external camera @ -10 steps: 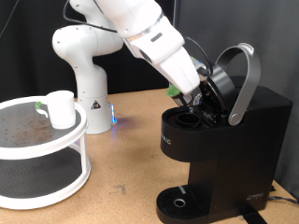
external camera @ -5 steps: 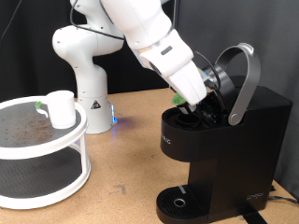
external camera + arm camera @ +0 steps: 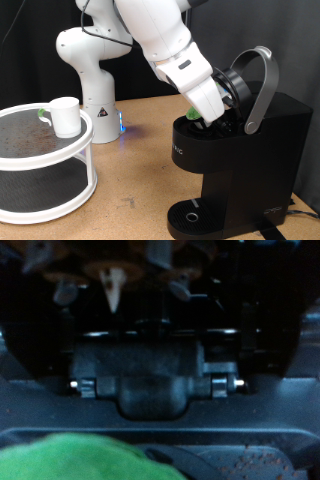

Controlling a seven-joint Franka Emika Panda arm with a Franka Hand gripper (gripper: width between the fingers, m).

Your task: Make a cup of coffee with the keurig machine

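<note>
The arm slants down toward four o'clock, its gripper (image 3: 208, 116) inside the open keurig machine (image 3: 240, 165). I cannot tell its finger spread. The cup (image 3: 64, 116) sits at nine o'clock.

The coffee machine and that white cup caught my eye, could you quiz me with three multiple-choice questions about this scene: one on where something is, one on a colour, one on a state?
1. Where does the cup stand?
A. On the machine's round drip base
B. On the top tier of the round rack at the exterior view's left
C. On the wooden table beside the arm's base

2. What colour is the body of the keurig machine?
A. Black
B. Red
C. White

3. How does the machine's lid handle stand?
A. Pressed down shut
B. Missing
C. Raised, with the brewing chamber open

Answers:
1 B: the cup sits on the rack's top surface, far from the machine.
2 A: its boxy body is matte black.
3 C: the grey handle arches upward, and the gripper reaches into the open chamber, something green showing at its tip.
</note>
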